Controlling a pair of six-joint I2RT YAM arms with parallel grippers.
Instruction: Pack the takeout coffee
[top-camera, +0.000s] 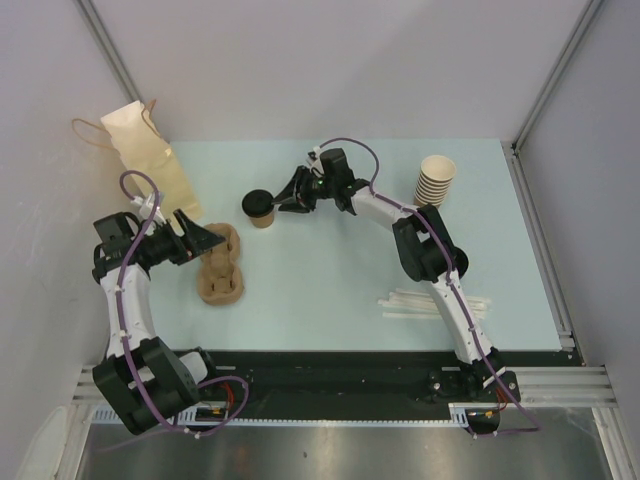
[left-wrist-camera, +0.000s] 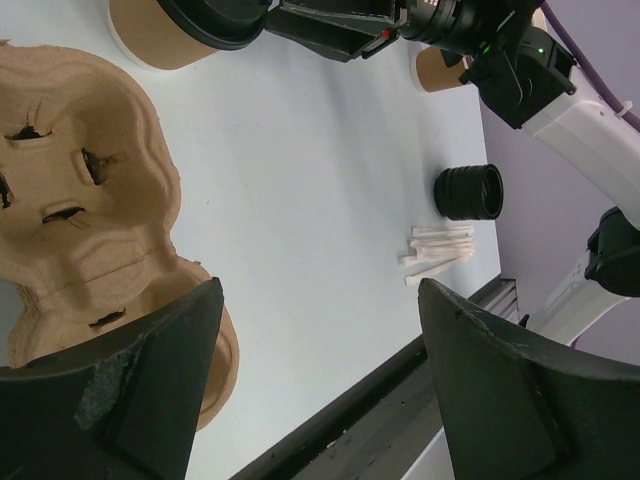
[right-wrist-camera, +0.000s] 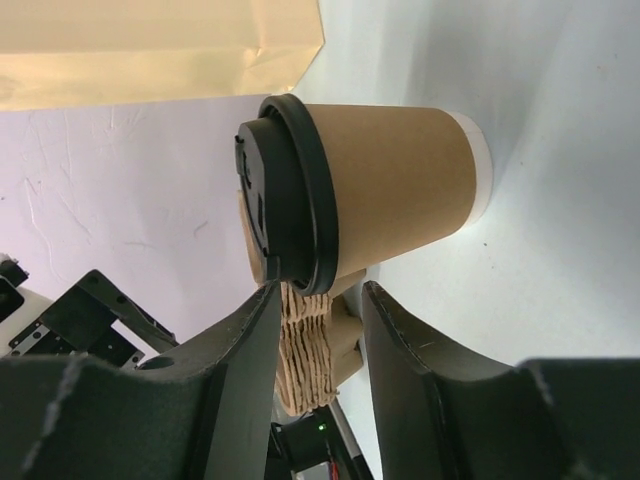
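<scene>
— Paper wall, plastic top: how is the takeout coffee (top-camera: 262, 208) expected to handle?
— It is judged light and easily crushed. The tan wall would give under a hard squeeze, and the black lid (right-wrist-camera: 285, 190) is only pressed on, so it could be popped off. Whether liquid is inside cannot be told.
— Where is it found?
— It is stood upright on the table (top-camera: 330, 280), just ahead of the fingertips of the right gripper (top-camera: 282, 203). The jaws are parted with nothing between them, and the lid rim is seen just beyond one tip.
— And the other hand?
— The left gripper (left-wrist-camera: 320, 290) is spread wide and empty, with the pulp cup carrier (top-camera: 220, 272) directly beneath it.
— Where should hold be taken?
— The wall below the lid rim is favoured, around mid-height, pinched from both sides with modest force. The lid itself is better avoided, and the cup should be held upright when it is carried.
</scene>
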